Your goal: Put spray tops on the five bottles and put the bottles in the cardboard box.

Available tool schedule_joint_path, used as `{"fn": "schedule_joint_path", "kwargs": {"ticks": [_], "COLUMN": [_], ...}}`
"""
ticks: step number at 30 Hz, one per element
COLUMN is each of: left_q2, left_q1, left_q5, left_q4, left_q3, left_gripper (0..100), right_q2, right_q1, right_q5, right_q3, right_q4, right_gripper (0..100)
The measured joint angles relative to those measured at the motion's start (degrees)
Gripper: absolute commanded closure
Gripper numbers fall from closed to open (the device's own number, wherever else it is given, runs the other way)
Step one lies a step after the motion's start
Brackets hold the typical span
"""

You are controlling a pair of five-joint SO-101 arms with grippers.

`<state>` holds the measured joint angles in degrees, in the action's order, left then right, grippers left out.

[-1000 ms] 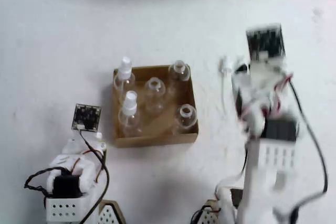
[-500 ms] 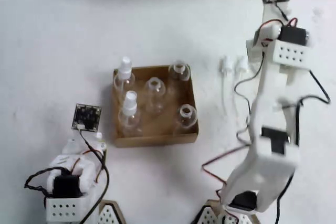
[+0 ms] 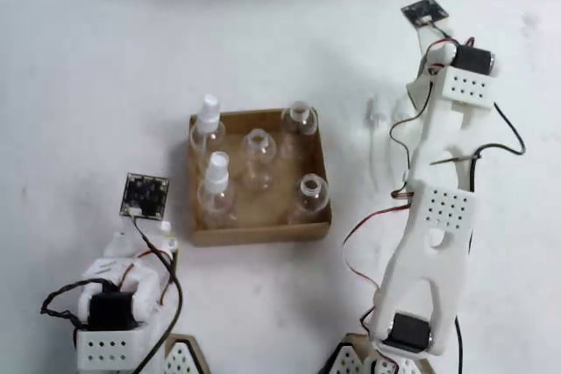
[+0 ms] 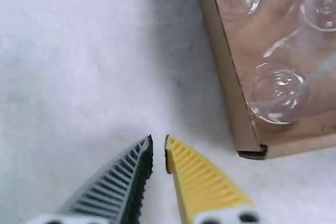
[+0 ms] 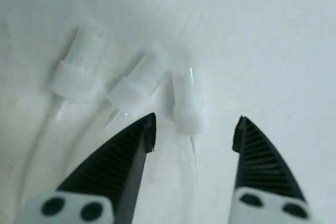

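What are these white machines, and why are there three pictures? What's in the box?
They are two small robot arms on a white table. One picture looks down from above. The other two come from little cameras on each arm's wrist, so you see its claw up close. A cardboard box holds five clear bottles; two already wear spray tops, three are open. The left claw, grey and yellow, sits shut and empty near the box's corner. The right claw hangs open over three loose tops lying on the table, one between its fingers. Nothing is held.
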<state>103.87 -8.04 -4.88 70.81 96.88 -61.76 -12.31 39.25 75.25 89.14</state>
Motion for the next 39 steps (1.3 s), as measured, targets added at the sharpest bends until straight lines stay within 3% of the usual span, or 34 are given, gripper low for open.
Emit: {"fn": "schedule_joint_path", "kwargs": {"ticks": [8,16,31,35,39], "left_q2": [0.0,0.0,0.0,0.0,0.0], "left_q1": [0.0,0.0,0.0,0.0,0.0], "left_q5": [0.0,0.0,0.0,0.0,0.0], "left_q4": [0.0,0.0,0.0,0.0,0.0], "left_q3": [0.0,0.0,0.0,0.0,0.0], "left_gripper": [95,95,95,95,95], "right_q2": [-13.5,-15.1,-13.0,-7.9,2.5], "right_q1": [-3.1,-3.2,-5.1,-7.5,-8.0], "right_q5": [2.8,6.3,7.6,7.7,7.7], "right_q3": [11.6,12.7,13.4,8.4,-5.8], "right_q4": [-1.2,-1.5,8.2,8.5,8.6], "right_gripper": [79.2,98.1,98.3,98.2,98.2]}}
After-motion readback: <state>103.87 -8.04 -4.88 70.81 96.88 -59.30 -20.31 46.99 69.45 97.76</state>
